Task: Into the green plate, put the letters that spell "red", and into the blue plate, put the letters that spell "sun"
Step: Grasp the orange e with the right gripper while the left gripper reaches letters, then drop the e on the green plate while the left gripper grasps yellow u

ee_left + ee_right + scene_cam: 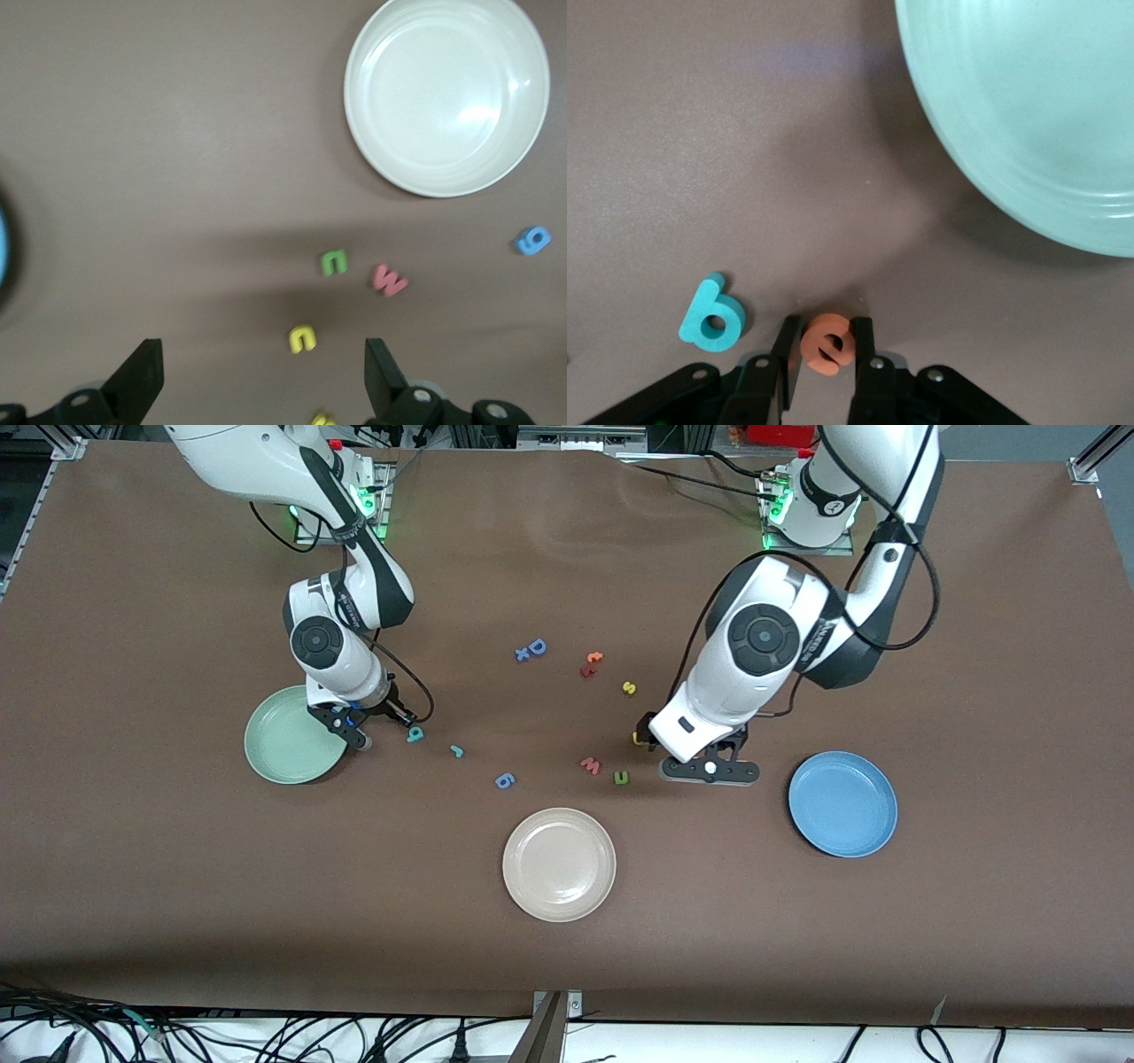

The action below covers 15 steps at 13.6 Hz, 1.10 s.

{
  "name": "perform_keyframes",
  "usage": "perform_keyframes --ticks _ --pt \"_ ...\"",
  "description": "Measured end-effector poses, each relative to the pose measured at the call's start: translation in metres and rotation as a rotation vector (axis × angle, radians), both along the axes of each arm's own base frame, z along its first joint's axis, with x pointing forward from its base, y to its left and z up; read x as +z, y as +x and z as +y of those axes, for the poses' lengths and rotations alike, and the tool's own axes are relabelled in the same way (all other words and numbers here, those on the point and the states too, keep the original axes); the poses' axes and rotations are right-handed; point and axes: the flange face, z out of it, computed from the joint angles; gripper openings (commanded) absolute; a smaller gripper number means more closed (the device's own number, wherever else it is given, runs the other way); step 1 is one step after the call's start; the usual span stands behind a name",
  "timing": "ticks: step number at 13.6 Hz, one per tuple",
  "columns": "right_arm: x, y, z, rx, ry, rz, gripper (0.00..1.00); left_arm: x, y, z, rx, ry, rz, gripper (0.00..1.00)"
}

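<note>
My right pincer [824,347] is down at the worktop [177,921], just beside the green plate [288,737] on the rim that faces the middle of the worktop. Its two fingers [788,343] are clamped on the orange "e" [829,343], one on each flank of the letter, so the grip squeezes the foam across its narrow width. I judge this is the pick for the word "red": the plate is right beside the letter, so the carry should be a short one. The plate holds nothing yet.

The teal "d" [711,313] lies flat on the worktop just beside the "e". The small teal "r" [456,751] lies a little farther toward the middle of the worktop.

My left pincer [263,381] hangs over the yellow arch letter [302,338], fingers wide apart and gripping nothing. The spread leaves room to come down around the arch. The dark green arch [333,262] lies near it, with a pink "w" [388,280] beside that. The yellow "s" [628,687] lies nearer the arm bases. The blue plate [842,804] sits bare toward the left arm's end of the worktop.

A beige-white plate [559,864], a blue "g" [504,780] and a blue "D" [536,646] have no part in either word.
</note>
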Motion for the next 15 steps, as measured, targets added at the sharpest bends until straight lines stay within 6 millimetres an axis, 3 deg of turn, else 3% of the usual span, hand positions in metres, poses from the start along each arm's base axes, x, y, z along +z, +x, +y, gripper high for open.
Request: perform_keyframes --ticks 2,4,7,9,12,15 --pt "0.014 0.010 -0.006 -0.016 0.002 -0.022 0.08 -0.012 -0.004 -0.012 0.002 0.001 0.003 1.00" --pt "0.049 0.031 -0.027 -0.030 -0.022 0.017 0.05 -0.017 -0.006 -0.016 -0.002 0.004 0.008 1.00" --pt "0.119 0.057 -0.080 0.023 -0.046 0.132 0.05 -0.037 -0.009 -0.019 -0.009 0.020 0.035 1.00" --pt "0.142 0.064 -0.124 0.081 -0.034 0.144 0.05 -0.061 -0.016 -0.028 -0.024 0.039 0.064 1.00" --pt "0.138 0.066 -0.180 0.138 -0.028 0.159 0.05 -0.085 -0.022 -0.034 -0.037 0.058 0.095 1.00" --pt "0.114 0.074 -0.213 0.174 -0.035 0.134 0.06 -0.101 -0.025 -0.032 -0.045 0.071 0.115 1.00"
